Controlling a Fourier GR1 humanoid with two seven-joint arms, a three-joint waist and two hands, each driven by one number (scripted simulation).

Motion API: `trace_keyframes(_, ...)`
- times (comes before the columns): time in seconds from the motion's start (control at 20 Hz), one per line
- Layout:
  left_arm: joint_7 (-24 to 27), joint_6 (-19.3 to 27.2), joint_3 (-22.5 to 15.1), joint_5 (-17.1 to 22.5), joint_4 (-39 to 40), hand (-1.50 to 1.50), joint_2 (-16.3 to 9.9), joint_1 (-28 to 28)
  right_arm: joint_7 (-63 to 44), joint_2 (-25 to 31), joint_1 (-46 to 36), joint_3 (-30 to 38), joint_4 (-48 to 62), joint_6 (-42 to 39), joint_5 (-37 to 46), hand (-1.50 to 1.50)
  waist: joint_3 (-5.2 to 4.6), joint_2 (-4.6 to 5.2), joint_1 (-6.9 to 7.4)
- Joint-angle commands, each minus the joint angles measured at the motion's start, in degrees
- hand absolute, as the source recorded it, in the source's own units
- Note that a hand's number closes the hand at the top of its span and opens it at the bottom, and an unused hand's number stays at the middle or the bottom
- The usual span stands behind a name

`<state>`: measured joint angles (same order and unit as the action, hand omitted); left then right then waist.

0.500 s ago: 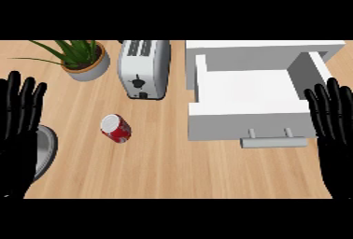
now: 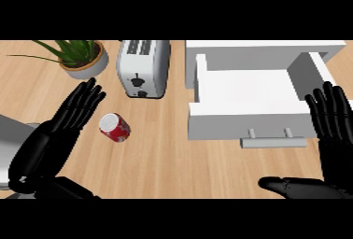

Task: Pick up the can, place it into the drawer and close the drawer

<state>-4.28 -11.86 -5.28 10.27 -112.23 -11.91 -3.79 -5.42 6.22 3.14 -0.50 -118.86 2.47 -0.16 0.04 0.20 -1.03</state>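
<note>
The small red metal can with a silver top [image 2: 114, 128] is seen standing on the light wooden bench [image 2: 179, 168], to the left of the white open drawer [image 2: 248, 95], well apart from it. It has not been picked up. The left hand [image 2: 66, 126] is held just left of the can, fingers [image 2: 88, 98] straight and spread, nothing grasped; whether its fingers touch the can cannot quite be told. The right hand [image 2: 331, 121] is shown at the right of the drawer, fingers straight and holding nothing. Nothing of the task appears done: grasping, placing in the drawer and pushing it shut by its grey bar handle [image 2: 272, 141] are judged to remain.
</note>
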Motion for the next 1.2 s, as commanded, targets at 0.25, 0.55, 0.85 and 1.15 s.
trace_keyframes(0.25,-11.64,-5.25,1.24,6.3,-3.93,-1.5,-3.57,2.15,-3.39,2.49,8.34,5.23,-2.31,-3.43,-3.61,-1.5,-0.02,-0.3,0.86)
trace_keyframes(0.55,-13.62,-6.28,5.83,8.69,0.47,-1.5,-1.92,-1.0,-3.15,-0.05,6.59,4.91,-1.33,-2.97,-2.35,-1.5,-0.04,-0.23,0.92)
trace_keyframes(0.85,-12.13,-4.33,5.06,3.44,4.91,-1.5,0.64,-2.26,1.54,0.13,13.34,7.27,-3.33,-6.96,-4.89,-1.5,-0.03,-0.24,0.63)
trace_keyframes(1.15,-8.5,-7.07,7.56,2.89,10.69,-1.5,0.87,-4.84,2.2,-2.47,12.04,5.36,-0.7,-6.52,-1.22,-1.5,-0.04,-0.2,0.77)
